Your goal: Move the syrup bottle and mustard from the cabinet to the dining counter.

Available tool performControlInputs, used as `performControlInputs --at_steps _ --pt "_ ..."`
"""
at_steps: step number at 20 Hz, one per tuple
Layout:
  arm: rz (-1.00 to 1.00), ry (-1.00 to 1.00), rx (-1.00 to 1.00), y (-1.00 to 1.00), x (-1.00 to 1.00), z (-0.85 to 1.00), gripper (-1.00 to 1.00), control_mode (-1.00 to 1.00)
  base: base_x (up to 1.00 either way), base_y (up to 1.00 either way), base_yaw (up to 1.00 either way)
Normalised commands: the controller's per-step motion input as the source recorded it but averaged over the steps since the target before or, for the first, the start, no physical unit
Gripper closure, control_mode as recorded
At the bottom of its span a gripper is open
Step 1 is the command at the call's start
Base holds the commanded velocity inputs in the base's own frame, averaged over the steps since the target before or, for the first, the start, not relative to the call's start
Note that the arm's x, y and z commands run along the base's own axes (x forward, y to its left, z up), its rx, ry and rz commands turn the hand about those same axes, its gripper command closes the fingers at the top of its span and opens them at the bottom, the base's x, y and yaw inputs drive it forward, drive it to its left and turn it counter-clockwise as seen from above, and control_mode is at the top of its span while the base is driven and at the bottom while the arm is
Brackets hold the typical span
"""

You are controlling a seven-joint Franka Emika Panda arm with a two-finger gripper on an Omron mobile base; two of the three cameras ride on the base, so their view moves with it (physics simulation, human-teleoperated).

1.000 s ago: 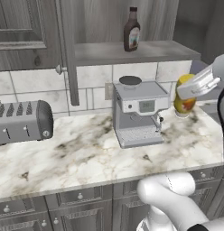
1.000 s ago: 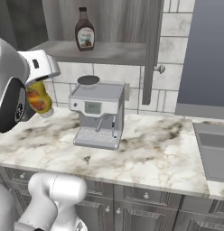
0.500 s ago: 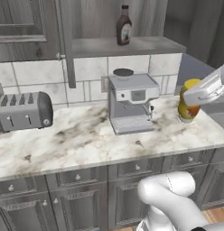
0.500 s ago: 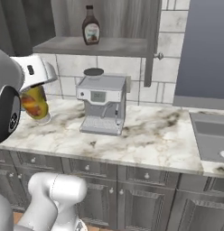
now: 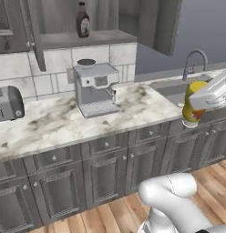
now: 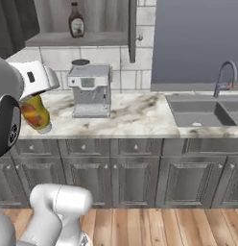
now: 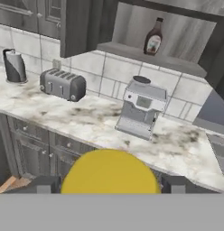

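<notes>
1 mustard point(image 5: 195, 102) in tool point(image 5: 202, 101); 1 syrup bottle point(image 5: 82, 20) on cabinet point(image 5: 83, 40) shelf

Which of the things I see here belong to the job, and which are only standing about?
Belong to the job:
- mustard, held in the gripper
- syrup bottle, upright on the shelf of the open cabinet

Only standing about:
- coffee machine
- toaster
- grey canister
- sink with its tap

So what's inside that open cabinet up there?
On the cabinet shelf stands one syrup bottle, upright and alone. The door and frame hide the shelf's far ends.
</notes>
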Motion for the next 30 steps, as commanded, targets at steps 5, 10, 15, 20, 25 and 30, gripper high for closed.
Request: performControlInputs --at_steps 5,10,15,20,25,30 --pt "0.0 0.0 0.0 0.0 0.0 0.0 1.0 1.0 -0.07 -0.18 -0.89" --pt "0.0 0.0 0.0 0.0 0.0 0.0 1.0 1.0 -0.01 -0.23 -0.89" --pt "0.0 0.0 0.0 0.0 0.0 0.0 1.0 1.0 -0.03 -0.28 -0.87" --pt "0.0 0.0 0.0 0.0 0.0 0.0 1.0 1.0 -0.03 -0.39 -0.84" --pt "0.0 0.0 0.0 0.0 0.0 0.0 1.0 1.0 -0.01 -0.38 -0.81" --pt "0.0 0.0 0.0 0.0 0.0 0.0 1.0 1.0 0.0 -0.25 -0.76"
